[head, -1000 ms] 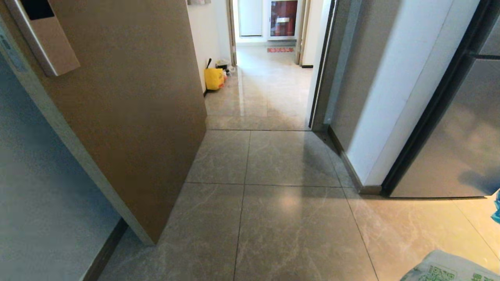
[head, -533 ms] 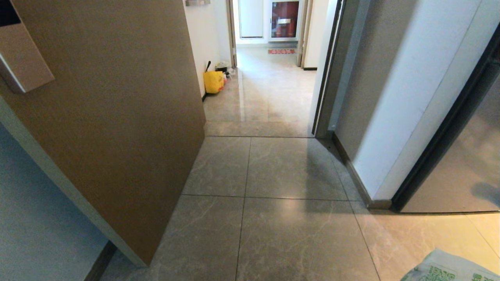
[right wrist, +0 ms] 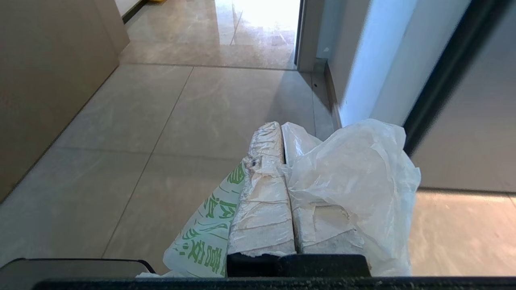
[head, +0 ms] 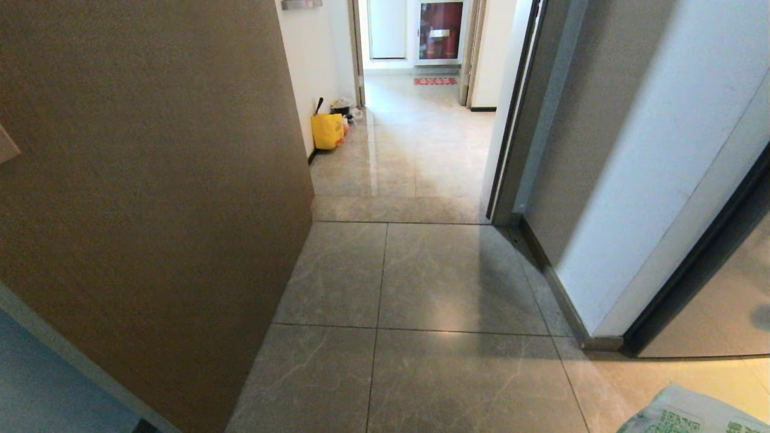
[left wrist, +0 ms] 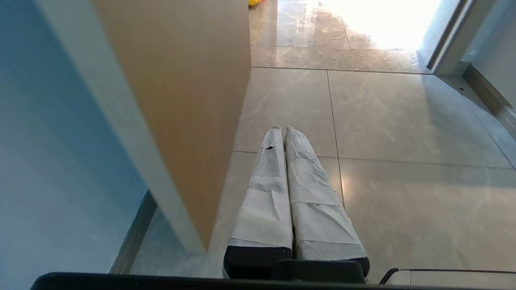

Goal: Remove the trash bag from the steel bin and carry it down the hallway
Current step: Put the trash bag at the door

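- Door panel [head: 156,198] in brown fills the left side, near the robot.
- Left gripper [left wrist: 281,131] is low on the left, clenched with its fingers pressed together and holding nothing; this arm looks idle.
- Hallway [head: 415,270] of glossy beige tiles runs through the middle to the far end, where a yellow tote bag [head: 328,130] stands by the left wall.
- Right gripper [right wrist: 282,127] is clenched on the trash bag [right wrist: 354,181]; the thin plastic is pinched between the fingers and hangs beside them, near on the right.
- Steel bin is in no view, so I judge that the removal is done and the carrying is under way.
- Left to do: bring the bag farther down the corridor, passing the doorway edge [head: 511,150] on the right.
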